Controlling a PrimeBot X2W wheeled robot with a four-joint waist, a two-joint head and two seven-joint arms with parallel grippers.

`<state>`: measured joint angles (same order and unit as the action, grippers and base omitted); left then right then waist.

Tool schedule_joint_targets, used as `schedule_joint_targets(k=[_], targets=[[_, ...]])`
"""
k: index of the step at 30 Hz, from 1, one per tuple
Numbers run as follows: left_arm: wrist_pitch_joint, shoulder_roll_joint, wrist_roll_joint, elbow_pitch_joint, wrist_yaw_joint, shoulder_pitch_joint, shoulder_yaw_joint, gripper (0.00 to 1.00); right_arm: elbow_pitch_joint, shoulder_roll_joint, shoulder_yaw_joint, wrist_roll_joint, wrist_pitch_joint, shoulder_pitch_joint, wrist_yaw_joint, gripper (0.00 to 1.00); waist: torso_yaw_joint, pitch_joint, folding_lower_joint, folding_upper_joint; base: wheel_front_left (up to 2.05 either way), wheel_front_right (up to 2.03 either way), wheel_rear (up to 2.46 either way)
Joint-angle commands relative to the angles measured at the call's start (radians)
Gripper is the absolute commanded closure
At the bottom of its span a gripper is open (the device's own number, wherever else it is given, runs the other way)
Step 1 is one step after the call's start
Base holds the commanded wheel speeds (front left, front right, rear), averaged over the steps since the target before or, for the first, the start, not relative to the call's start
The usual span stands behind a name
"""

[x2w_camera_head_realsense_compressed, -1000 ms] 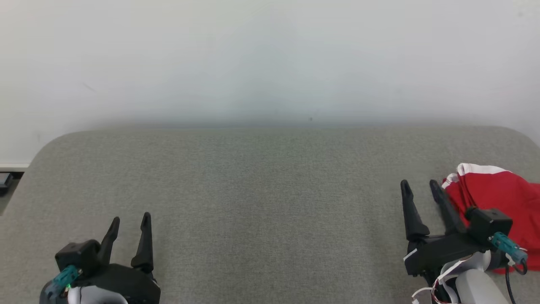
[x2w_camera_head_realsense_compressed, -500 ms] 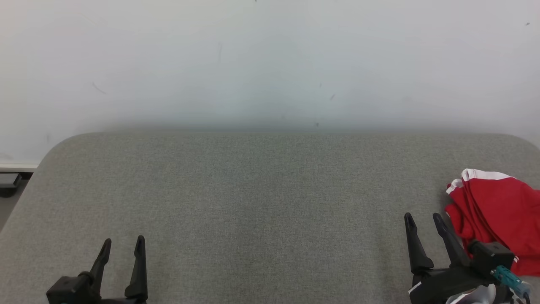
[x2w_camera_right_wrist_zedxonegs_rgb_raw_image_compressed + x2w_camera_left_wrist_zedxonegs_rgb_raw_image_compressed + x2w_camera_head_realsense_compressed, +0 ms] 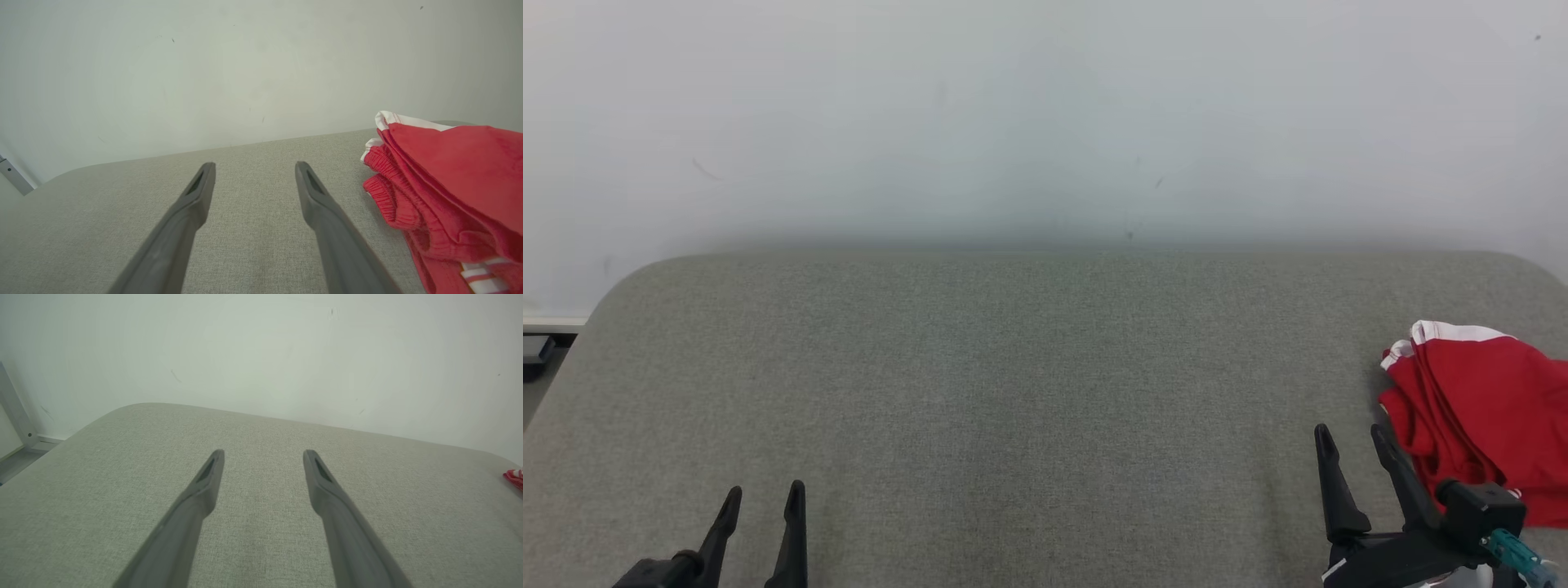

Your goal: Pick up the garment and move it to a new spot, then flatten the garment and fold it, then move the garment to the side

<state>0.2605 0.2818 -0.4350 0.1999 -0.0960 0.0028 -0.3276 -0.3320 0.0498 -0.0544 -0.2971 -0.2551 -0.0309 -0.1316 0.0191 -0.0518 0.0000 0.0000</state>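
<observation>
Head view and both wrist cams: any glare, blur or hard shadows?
Head view: soft even light, no glare; faint shadow band where wall meets table. Left wrist view: fingers soft-edged. Right wrist view: red garment sharp, ribbing legible.

The red garment [image 3: 1482,416] with white trim lies bunched and folded at the surface's right edge.

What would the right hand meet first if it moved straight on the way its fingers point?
Probably nothing soon: the right hand faces bare grey cushion, then the wall. The red garment lies off to its right.
</observation>
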Motion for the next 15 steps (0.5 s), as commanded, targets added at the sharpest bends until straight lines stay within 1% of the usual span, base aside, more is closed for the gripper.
schedule_joint_targets(k=[1,4,5,11,12,15], targets=[[0.006,0.0,-0.004,0.003,0.006,0.013,0.01,0.0,0.003,0.002,-0.002,0.006,-0.001,0.002,0.002,0.0,-0.005,0.002,0.0,0.0,0.0,0.0,0.0],[0.006,-0.01,-0.022,0.007,0.011,0.013,0.024,0.0,0.004,0.002,-0.003,0.01,0.005,-0.001,0.002,0.0,-0.016,0.006,0.0,0.0,0.0,0.0,0.0],[0.006,-0.008,-0.015,-0.002,0.016,0.009,0.028,0.0,0.005,0.002,-0.002,0.011,0.007,-0.003,0.002,0.0,-0.019,0.008,0.0,0.0,0.0,0.0,0.0],[0.006,-0.03,-0.004,-0.013,0.009,0.021,0.054,0.0,0.001,0.002,-0.003,0.017,0.019,-0.005,0.002,0.0,-0.032,0.013,0.0,0.0,0.0,0.0,0.0],[0.007,-0.031,0.006,-0.009,0.016,0.024,0.051,0.0,-0.001,0.002,-0.005,0.021,0.021,-0.008,0.002,0.0,-0.036,0.013,0.0,0.0,0.0,0.0,0.0],[0.007,-0.033,0.015,-0.006,0.016,0.025,0.061,0.0,-0.003,0.002,-0.006,0.03,0.021,-0.01,0.002,0.0,-0.042,0.014,0.0,0.0,0.0,0.0,0.0]])
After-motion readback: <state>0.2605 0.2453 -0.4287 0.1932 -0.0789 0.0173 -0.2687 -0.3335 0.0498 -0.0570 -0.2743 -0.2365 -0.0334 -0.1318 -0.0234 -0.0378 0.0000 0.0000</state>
